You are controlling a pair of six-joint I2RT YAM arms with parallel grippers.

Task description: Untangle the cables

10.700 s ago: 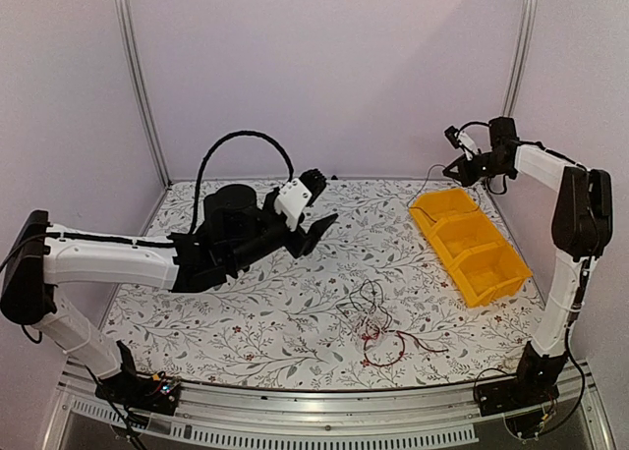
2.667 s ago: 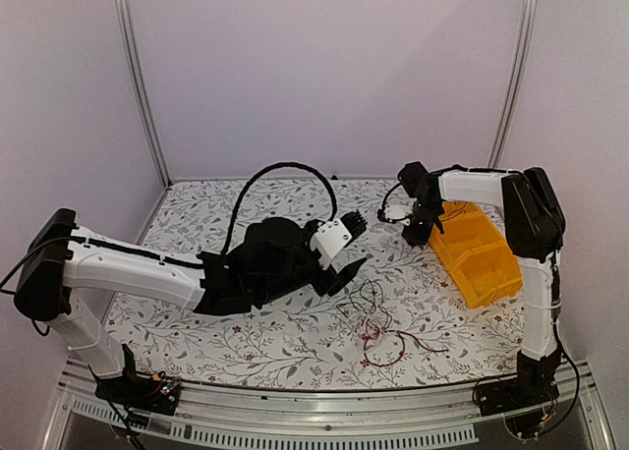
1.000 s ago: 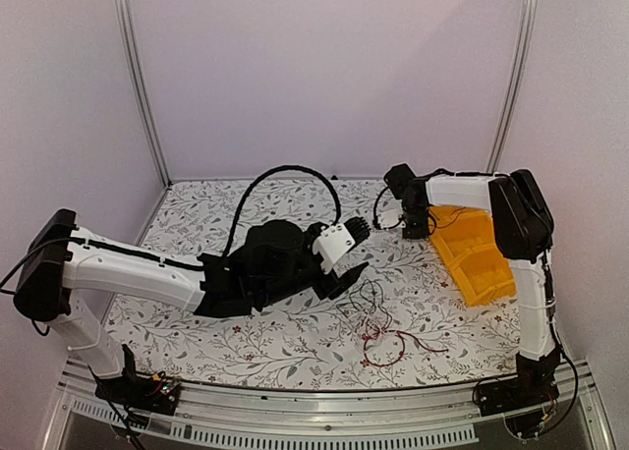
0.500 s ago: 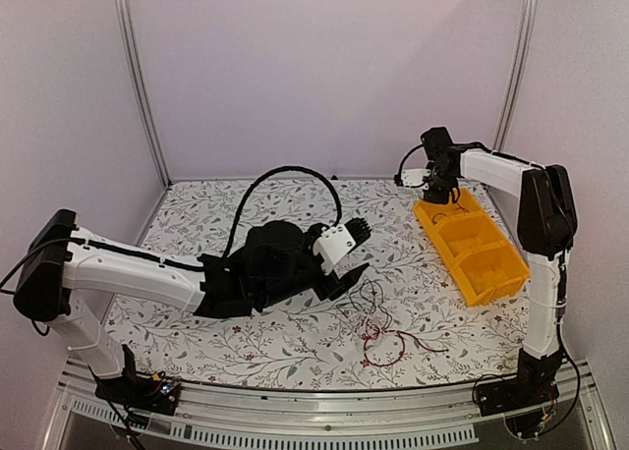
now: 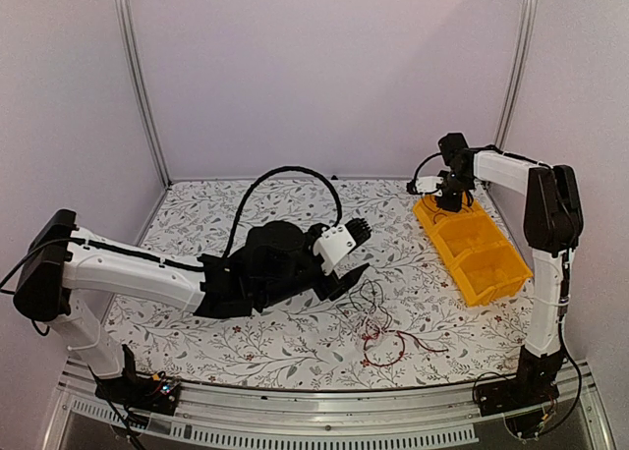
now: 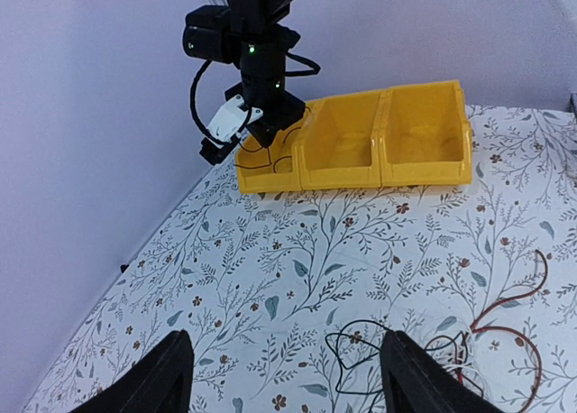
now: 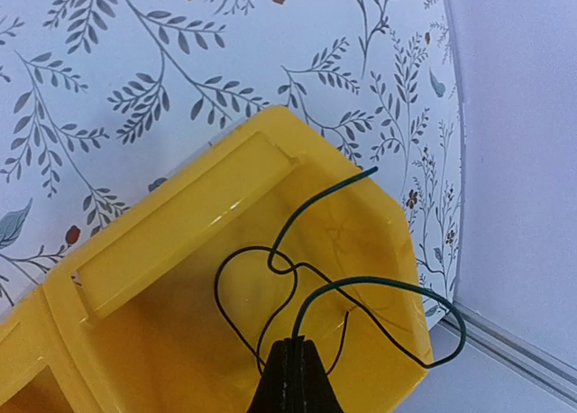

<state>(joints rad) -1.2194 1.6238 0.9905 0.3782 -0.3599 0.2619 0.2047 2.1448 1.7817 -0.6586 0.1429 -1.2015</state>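
Right gripper (image 7: 290, 345), pinched tight on a dark cable (image 7: 361, 280), has shifted right and now hangs over the yellow bin's (image 7: 135, 260) end compartment, upper right. Left gripper (image 6: 287, 345) stays spread wide and empty, near the tangled cables (image 5: 378, 327) at lower centre.

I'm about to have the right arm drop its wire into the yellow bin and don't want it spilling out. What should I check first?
1. Right fingers shut on the dark wire: ok.
2. Wire above the end compartment of the yellow bin: ok.
3. All of the wire inside the rim: not ok; one loop sticks out past the corner.
4. Left fingers open and holding nothing: ok.
5. Left fingers clear of the tangle on the table: ok; the black loop seen between them in the wrist view lies well below.
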